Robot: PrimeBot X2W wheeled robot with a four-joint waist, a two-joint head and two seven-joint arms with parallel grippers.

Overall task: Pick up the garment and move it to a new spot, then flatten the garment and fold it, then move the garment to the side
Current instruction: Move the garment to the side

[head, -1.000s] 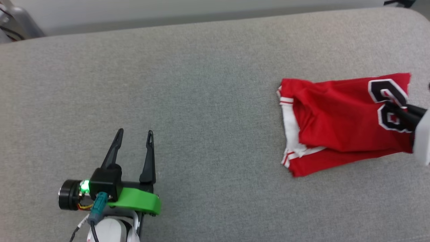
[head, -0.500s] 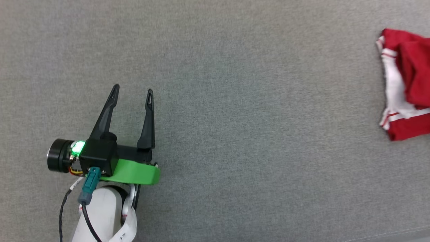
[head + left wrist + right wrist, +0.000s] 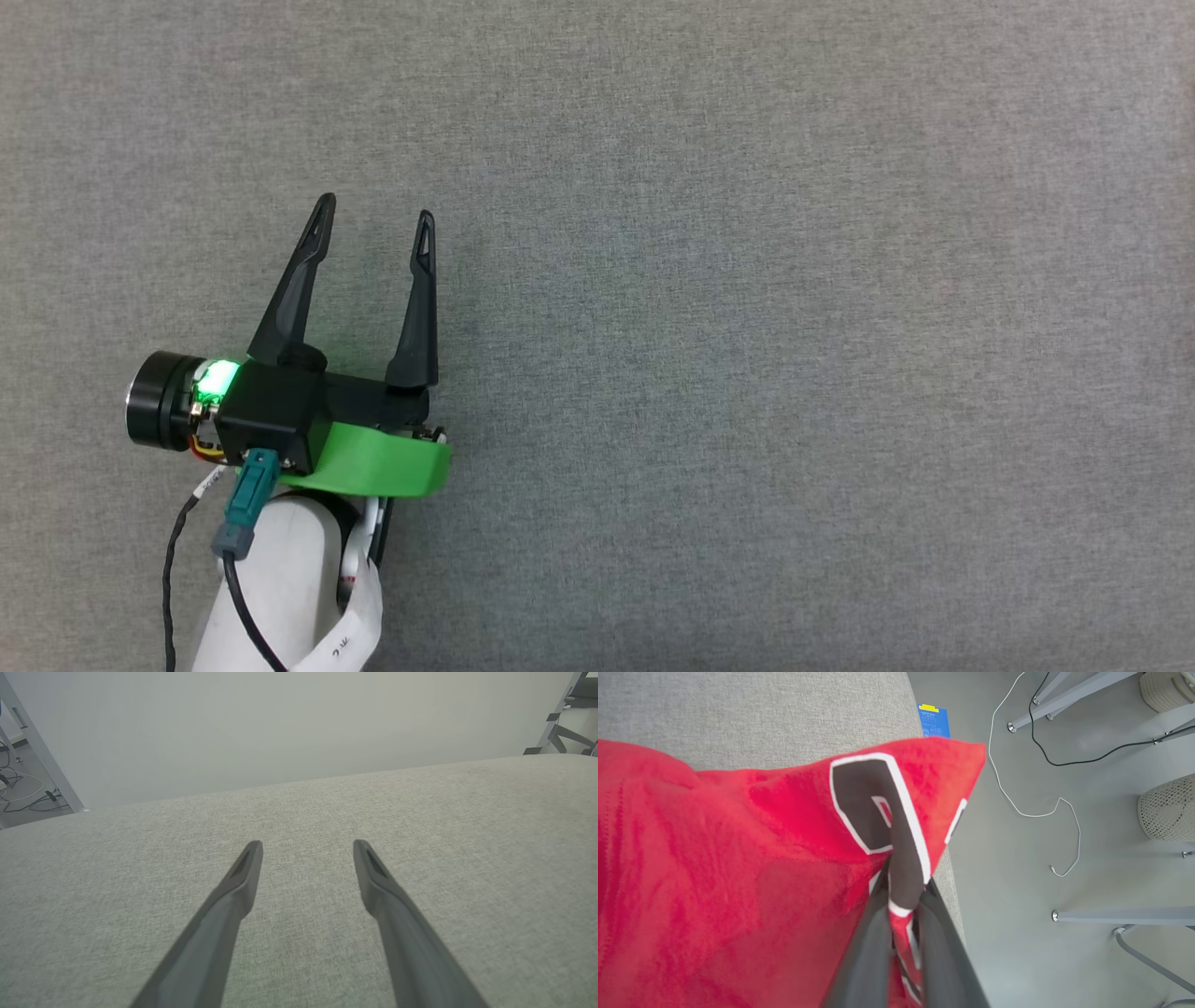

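In the right wrist view the red garment [image 3: 738,858], with a black white-outlined numeral on it, spreads over the grey surface [image 3: 761,714] near its edge. My right gripper [image 3: 903,884] is shut on a pinched fold of the garment at the numeral. In the head view my left gripper [image 3: 373,210] stands open over bare grey fabric at the lower left, nothing between its fingers. The left wrist view shows the same left gripper [image 3: 308,845] open, its two dark fingers [image 3: 233,891] pointing across the grey surface.
Beyond the surface edge in the right wrist view lie a grey floor with white and black cables [image 3: 1031,812], metal frame legs [image 3: 1120,914], woven baskets [image 3: 1167,807] and a blue card [image 3: 933,721]. A pale wall [image 3: 280,728] stands behind the surface.
The head camera has swung left and down, so the garment and the right gripper slid out of its right edge. The left gripper keeps its open pose.
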